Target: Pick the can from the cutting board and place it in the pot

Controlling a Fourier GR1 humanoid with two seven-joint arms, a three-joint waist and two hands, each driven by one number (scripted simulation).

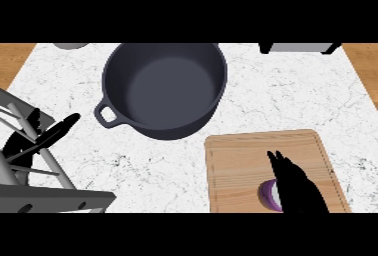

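A dark grey pot [164, 87] with a loop handle stands at the back centre of the white marble counter, nothing inside it. The wooden cutting board [244, 165] lies at the front right. A purple and white can [270, 194] lies on the board's near edge, mostly hidden by my right hand [295, 187]. That hand rests over the can with its fingers stretched forward, and whether they curl round the can cannot be seen. My left hand [40, 140] shows at the left edge, fingers straight and raised.
My grey left forearm [44, 197] fills the lower left corner. A grey object [70, 45] sits at the back left edge and a light grey appliance [299, 47] at the back right. Wooden floor [362, 70] borders the counter on both sides.
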